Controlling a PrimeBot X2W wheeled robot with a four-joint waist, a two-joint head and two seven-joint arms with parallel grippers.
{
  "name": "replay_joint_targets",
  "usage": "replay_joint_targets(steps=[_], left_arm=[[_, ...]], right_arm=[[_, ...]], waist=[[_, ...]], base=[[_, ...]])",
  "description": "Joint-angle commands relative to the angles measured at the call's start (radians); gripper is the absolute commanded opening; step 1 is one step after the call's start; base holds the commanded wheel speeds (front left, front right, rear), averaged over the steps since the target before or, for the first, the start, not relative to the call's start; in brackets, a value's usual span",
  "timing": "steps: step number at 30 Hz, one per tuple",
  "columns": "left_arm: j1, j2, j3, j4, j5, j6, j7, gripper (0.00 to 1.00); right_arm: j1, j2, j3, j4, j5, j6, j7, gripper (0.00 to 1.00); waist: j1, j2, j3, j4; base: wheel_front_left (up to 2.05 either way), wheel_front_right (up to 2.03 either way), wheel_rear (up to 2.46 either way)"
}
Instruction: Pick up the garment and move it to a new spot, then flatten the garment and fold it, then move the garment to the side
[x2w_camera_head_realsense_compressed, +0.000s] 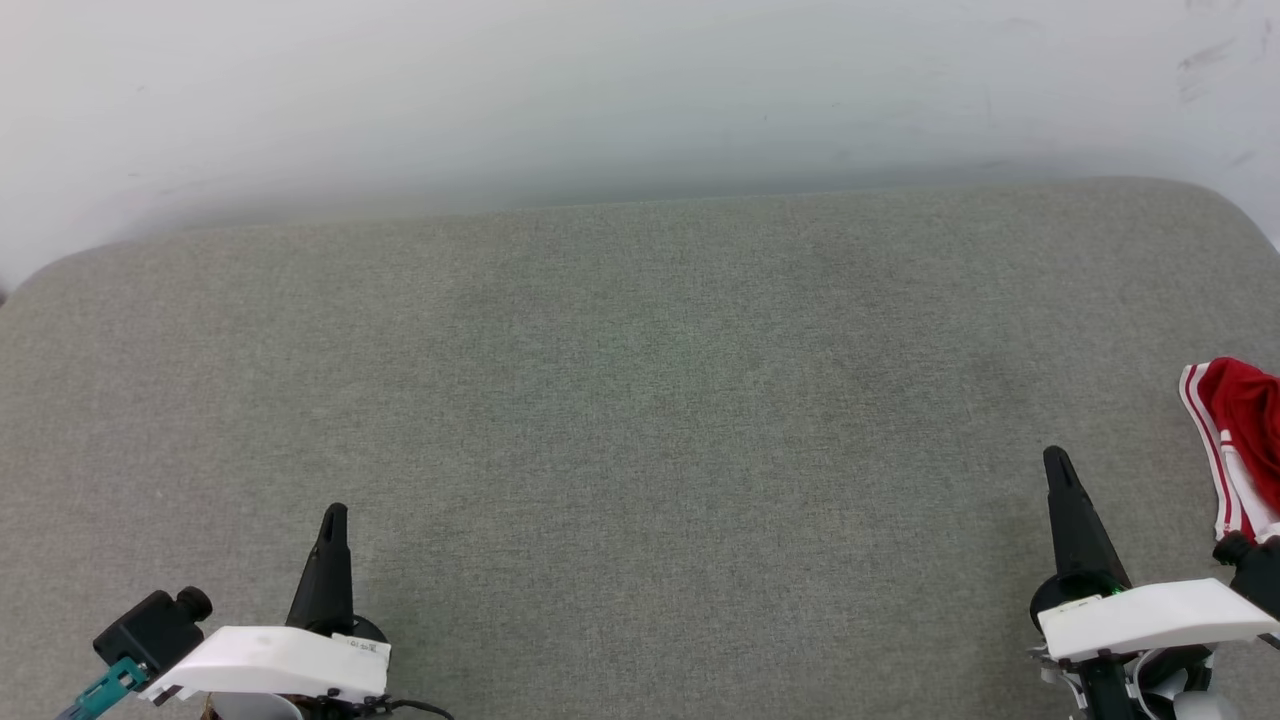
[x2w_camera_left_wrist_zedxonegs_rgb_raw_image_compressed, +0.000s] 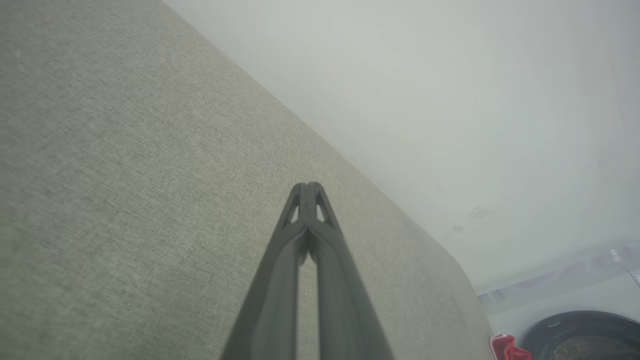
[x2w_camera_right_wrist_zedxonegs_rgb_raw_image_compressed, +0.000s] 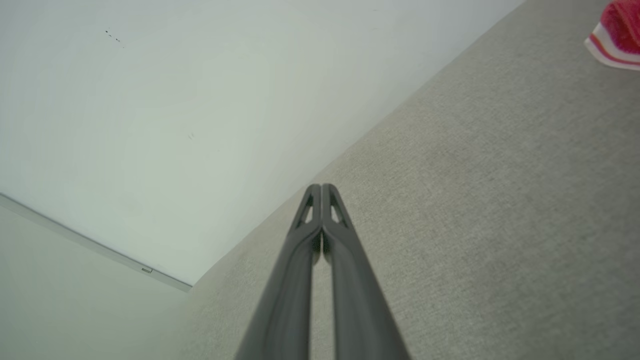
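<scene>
The garment (x2w_camera_head_realsense_compressed: 1240, 440) is a red bundle with white, red-striped trim, lying at the far right edge of the grey fabric surface (x2w_camera_head_realsense_compressed: 640, 400). A corner of the garment (x2w_camera_right_wrist_zedxonegs_rgb_raw_image_compressed: 617, 35) shows at the top right of the right wrist view, and a red scrap of the garment (x2w_camera_left_wrist_zedxonegs_rgb_raw_image_compressed: 507, 347) sits low at the right of the left wrist view. My right gripper (x2w_camera_head_realsense_compressed: 1055, 462) is shut and empty, a short way left of the garment. At the lower left my left gripper (x2w_camera_head_realsense_compressed: 336, 515) is shut with nothing in it, far from the garment.
A pale wall (x2w_camera_head_realsense_compressed: 640, 90) runs behind the surface's far edge. A round dark object (x2w_camera_left_wrist_zedxonegs_rgb_raw_image_compressed: 585, 335) stands beyond the surface's right end in the left wrist view. The surface's corners are rounded.
</scene>
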Motion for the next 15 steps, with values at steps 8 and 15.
replay_joint_targets(steps=[8,15], left_arm=[[-0.036,0.008,0.007,0.010,-0.125,-0.010,0.030,0.00],[-0.045,0.008,0.011,0.023,-0.208,-0.013,0.051,0.00]], right_arm=[[-0.032,-0.011,-0.009,0.002,0.130,0.000,0.027,0.00],[-0.032,-0.011,-0.015,0.009,0.216,0.000,0.048,0.00]], waist=[[0.0000,0.0000,-0.006,0.003],[0.0000,0.0000,-0.011,0.005]], base=[[0.00,0.00,0.00],[0.00,0.00,0.00]])
